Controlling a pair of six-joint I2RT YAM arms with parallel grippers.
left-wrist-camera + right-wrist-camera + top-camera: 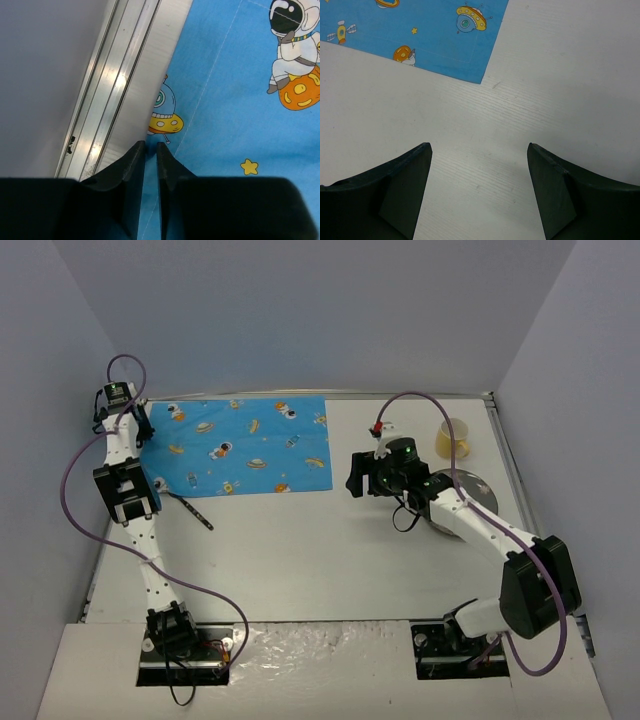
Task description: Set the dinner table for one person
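White, lightly scuffed rectangular tabletop, the dinner table (pixel 300 560), fills the enclosure from the two arm bases at the near edge to the grey back wall. On its near left a dark slender utensil (pixel 192 512), of a kind too small to make out, lies diagonally beside the left arm, its far end at the near left corner of the bright blue cartoon-print cloth mat (pixel 240 445). At mid-depth on the right a round grey plate (pixel 482 490) lies flat; the right forearm crosses above it and hides much of it. Right gripper (pixel 477 146): fingers spread wide with nothing between them, poised over bare tabletop just beside the mat's near right corner. The mat is spread flat over the far left of the table. Left gripper (pixel 150 150): at the mat's left edge, next to the thin aluminium edge strip (pixel 115 100), fingers a narrow slit apart, the cloth's hem visible through the slit and not clamped. Far right: a translucent yellow cup (pixel 448 445) stands upright beyond the plate, a purple cable looping across it.
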